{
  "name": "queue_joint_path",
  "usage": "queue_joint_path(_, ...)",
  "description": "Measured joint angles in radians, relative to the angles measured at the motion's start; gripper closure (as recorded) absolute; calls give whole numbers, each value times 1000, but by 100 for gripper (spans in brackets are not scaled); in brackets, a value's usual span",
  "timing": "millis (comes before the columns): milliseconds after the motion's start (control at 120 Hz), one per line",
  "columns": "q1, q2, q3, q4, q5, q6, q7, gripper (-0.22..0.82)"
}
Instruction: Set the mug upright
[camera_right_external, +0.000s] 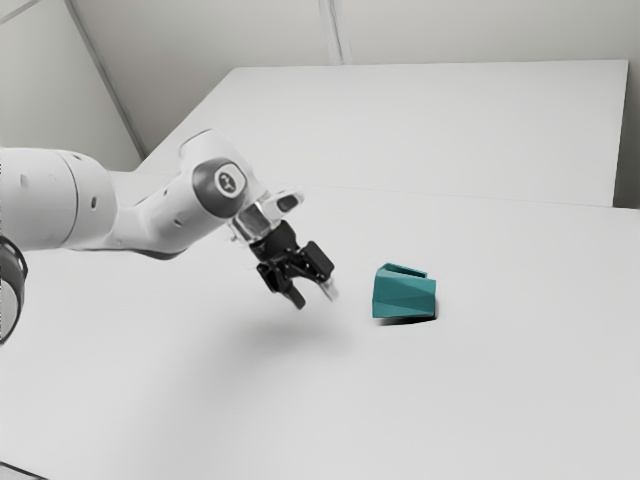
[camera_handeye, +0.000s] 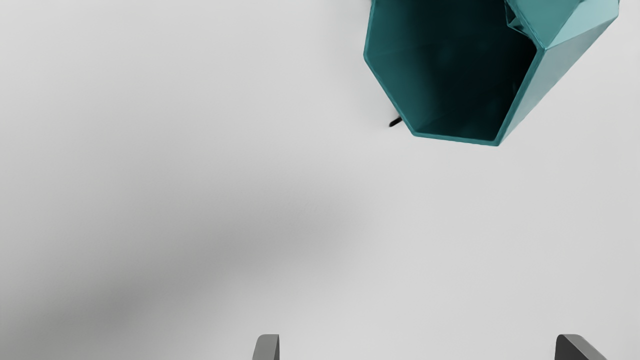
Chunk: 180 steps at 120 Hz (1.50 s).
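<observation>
While the black two-finger gripper (camera_right_external: 315, 298) hangs above the white tabletop (camera_right_external: 480, 400), the teal faceted mug (camera_right_external: 404, 297) lies on its side, just off the fingertips toward the exterior view's right. The gripper and mug are apart, and the pincer is spread wide: in the wrist view its two fingers (camera_handeye: 267, 347) stand well away from each other, with tabletop visible between them.

The mug's open mouth is turned toward the gripper, so the wrist view looks into the hollow. Its angular rim (camera_handeye: 455, 138) is clear along the near edge, and the inner wall (camera_handeye: 400, 75) goes from teal to almost black deeper in; what the darkest part holds, I cannot tell. A narrow raised piece, apparently the handle (camera_right_external: 407, 270), runs along the mug's upper side. A dark shadow (camera_right_external: 405, 321) lies beneath the mug on the tabletop.
</observation>
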Motion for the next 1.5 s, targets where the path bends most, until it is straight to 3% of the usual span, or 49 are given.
queue_joint_path(508,-73,177,-1,184,-82,7,126,0)
queue_joint_path(983,-80,244,-1,254,-137,10,199,0)
queue_joint_path(1417,-68,335,-3,347,-346,-40,321,0)
queue_joint_path(1500,-69,336,-3,348,-366,-46,344,11)
